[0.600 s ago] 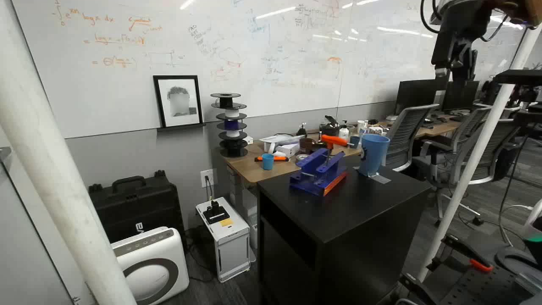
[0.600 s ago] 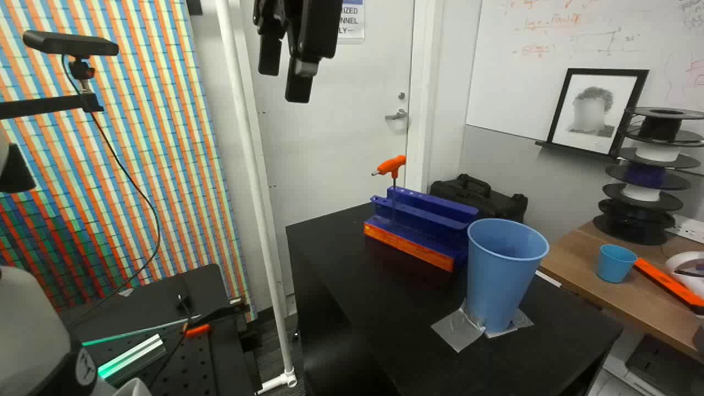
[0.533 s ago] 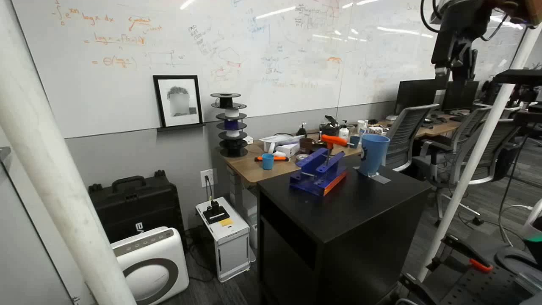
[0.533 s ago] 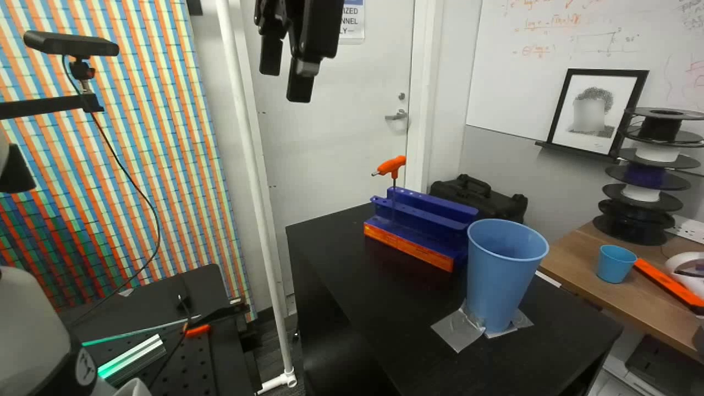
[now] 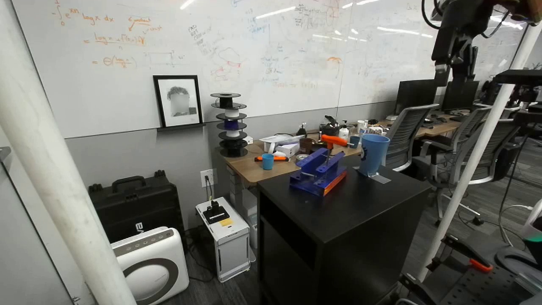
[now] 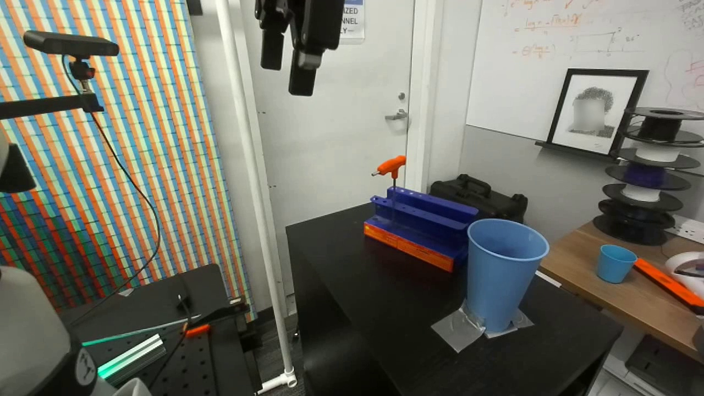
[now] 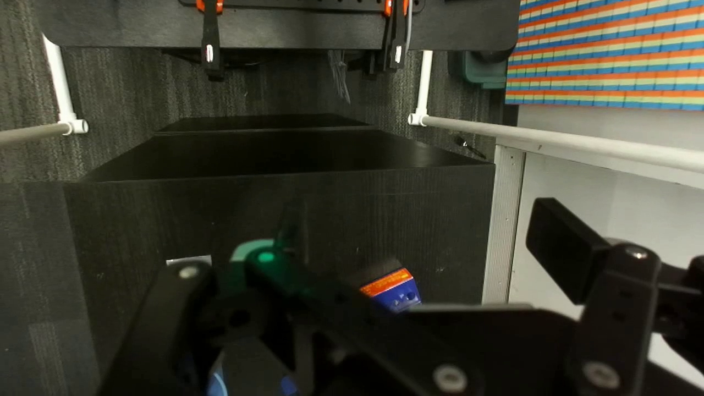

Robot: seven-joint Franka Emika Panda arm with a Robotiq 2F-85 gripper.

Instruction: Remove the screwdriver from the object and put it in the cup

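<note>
The screwdriver has an orange T-shaped handle (image 5: 334,140) and a thin dark shaft. It stands upright in the dark blue holder (image 6: 423,217), which has an orange label along one side. The light blue cup (image 6: 503,280) stands upright beside the holder, taped down at its base; it also shows in an exterior view (image 5: 373,154). My gripper (image 6: 287,78) is open and empty, high above the holder and apart from it. In the wrist view the fingers stand wide apart. A corner of the holder (image 7: 393,291) shows there; the screwdriver is hidden behind the gripper.
Holder and cup are on a black cabinet (image 6: 357,264). A wooden desk (image 6: 572,247) beside it bears a small blue cup (image 6: 615,263) and black spools (image 6: 641,187). White poles (image 5: 470,156) stand near the cabinet. A camera on a bracket (image 6: 71,44) is nearby.
My gripper has risen slightly and stays open. The screwdriver, holder and cup have not moved.
</note>
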